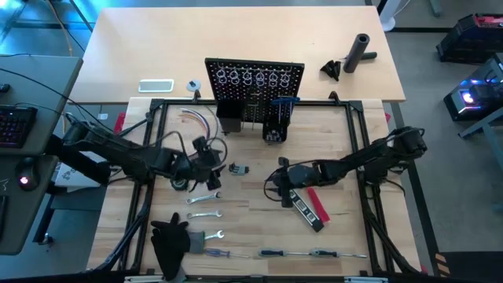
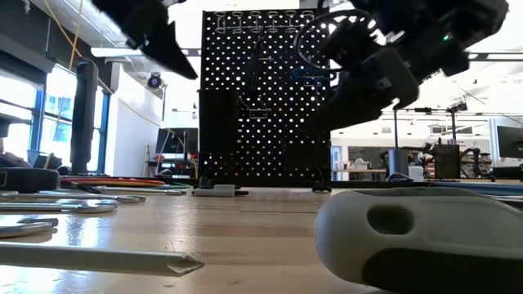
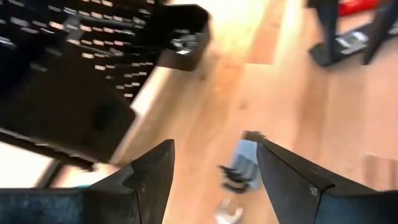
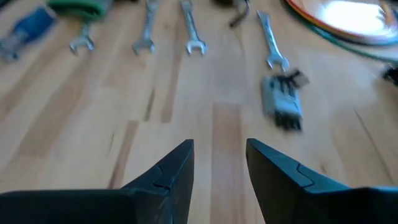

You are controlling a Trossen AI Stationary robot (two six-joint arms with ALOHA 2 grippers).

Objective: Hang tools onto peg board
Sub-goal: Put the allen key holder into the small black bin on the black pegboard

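Both grippers held nothing. Left gripper (image 3: 214, 171) hovered with its fingers spread wide over a small grey tool (image 3: 242, 163) near the tabletop's middle, not touching it. Right gripper (image 4: 219, 163) hung with fingers parted over bare wood, wrenches (image 4: 189, 28) lying ahead of it. Peg board (image 1: 254, 86) stood upright at the tabletop's far edge; more tools (image 1: 204, 214) lay along the near edge.
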